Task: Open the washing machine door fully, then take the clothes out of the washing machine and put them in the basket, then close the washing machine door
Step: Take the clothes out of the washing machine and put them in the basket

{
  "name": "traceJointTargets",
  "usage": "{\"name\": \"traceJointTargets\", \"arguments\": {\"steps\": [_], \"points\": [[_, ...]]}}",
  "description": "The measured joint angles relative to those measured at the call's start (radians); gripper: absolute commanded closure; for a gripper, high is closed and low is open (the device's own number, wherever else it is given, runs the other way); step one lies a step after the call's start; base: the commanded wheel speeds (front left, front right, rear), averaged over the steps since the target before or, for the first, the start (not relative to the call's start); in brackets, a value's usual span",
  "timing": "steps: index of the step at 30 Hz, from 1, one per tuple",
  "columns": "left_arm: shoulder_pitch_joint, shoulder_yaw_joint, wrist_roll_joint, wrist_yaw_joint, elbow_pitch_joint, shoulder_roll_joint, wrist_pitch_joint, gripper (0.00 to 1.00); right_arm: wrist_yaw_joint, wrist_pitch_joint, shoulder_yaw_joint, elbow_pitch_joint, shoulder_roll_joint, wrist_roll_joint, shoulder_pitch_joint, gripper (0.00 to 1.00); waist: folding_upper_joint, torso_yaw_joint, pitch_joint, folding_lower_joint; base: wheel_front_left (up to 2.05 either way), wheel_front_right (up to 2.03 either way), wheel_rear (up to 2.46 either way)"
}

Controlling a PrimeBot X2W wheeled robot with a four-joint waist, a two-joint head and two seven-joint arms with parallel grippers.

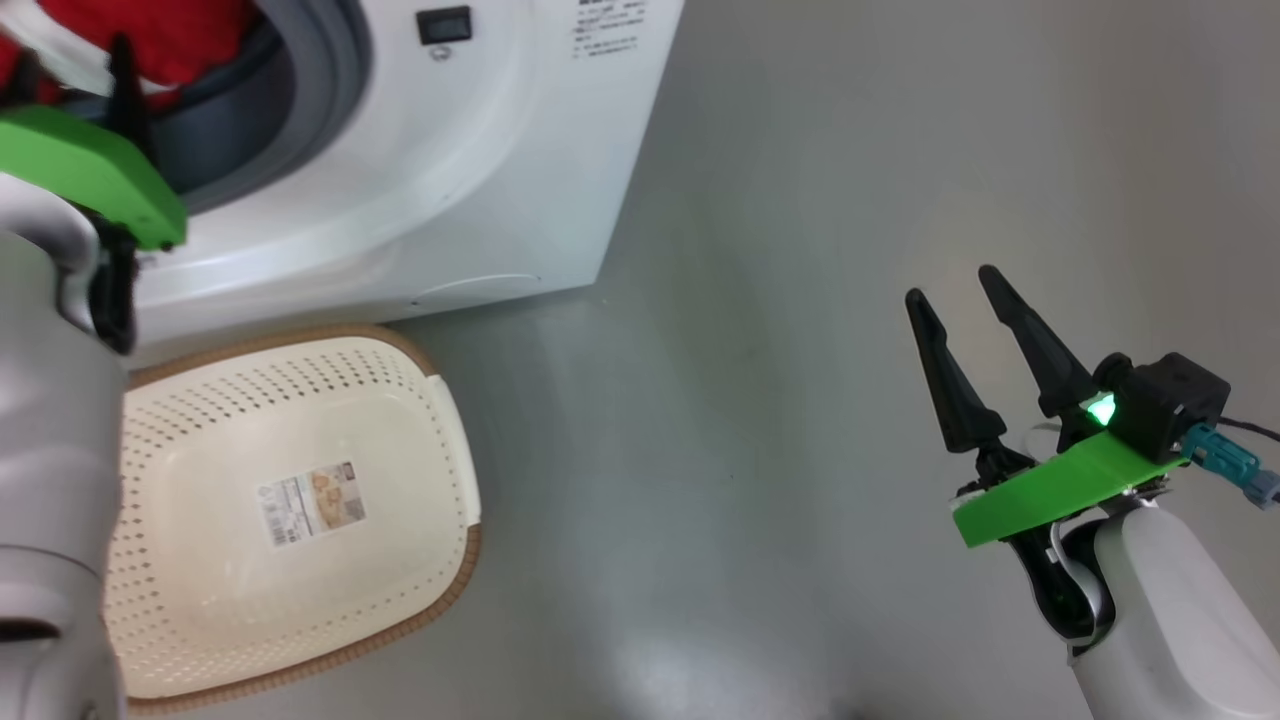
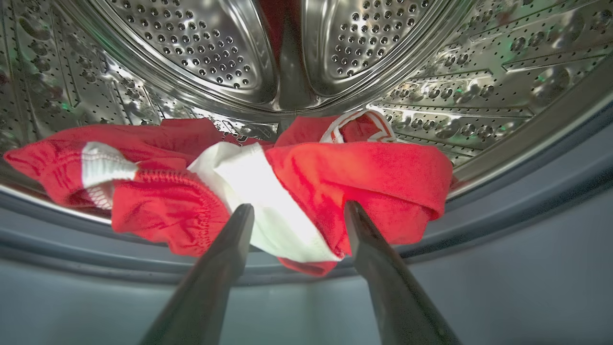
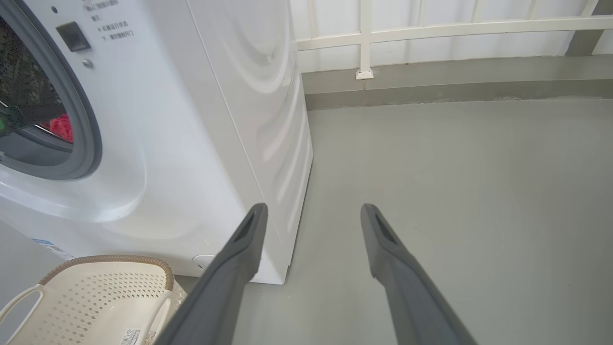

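Observation:
The clothes (image 2: 354, 177), red with a white stripe, lie bunched at the front lip of the steel drum (image 2: 215, 62) and hang over the grey gasket (image 2: 527, 191). My left gripper (image 2: 298, 207) is open, its two fingers reaching into the washing machine (image 1: 450, 180) with the tips on either side of the white stripe. The clothes (image 1: 180, 40) also peek from the opening at the head view's top left. The cream basket (image 1: 380, 560) stands empty on the floor before the machine. My right gripper (image 1: 952, 283) hangs open over bare floor, far right. The washing machine door is out of view.
My left forearm covers the basket's left side. Grey floor (image 1: 760, 450) stretches to the right of the machine. In the right wrist view a low kerb and white railing (image 3: 431, 33) close off the far end.

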Motion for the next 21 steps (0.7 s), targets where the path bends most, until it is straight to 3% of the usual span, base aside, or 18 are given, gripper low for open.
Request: {"name": "traceJointTargets", "arguments": {"steps": [16, 18, 20, 21], "points": [[-0.084, -0.016, 0.008, 0.030, 0.095, 0.048, -0.001, 0.00, 0.000, 0.000, 0.019, -0.001, 0.017, 0.000, -0.028, 0.00, -0.0001, -0.057, 0.057, 0.0000, 0.00, 0.00, 0.00], [-0.086, -0.021, 0.008, 0.030, 0.099, 0.050, -0.001, 0.60, 0.000, 0.000, 0.019, -0.001, 0.018, 0.000, -0.028, 0.00, 0.0000, -0.058, 0.059, 0.0000, 0.00, 0.00, 0.00], [-0.089, -0.024, 0.008, 0.030, 0.102, 0.051, -0.001, 1.00, 0.000, 0.000, 0.019, -0.001, 0.020, 0.000, -0.029, 0.00, -0.0001, -0.058, 0.059, 0.0000, 0.00, 0.00, 0.00], [-0.092, -0.026, 0.008, 0.030, 0.103, 0.051, -0.002, 1.00, 0.000, 0.000, 0.019, -0.001, 0.021, 0.000, -0.029, 0.00, 0.0000, -0.058, 0.059, 0.0000, 0.00, 0.00, 0.00]]}}
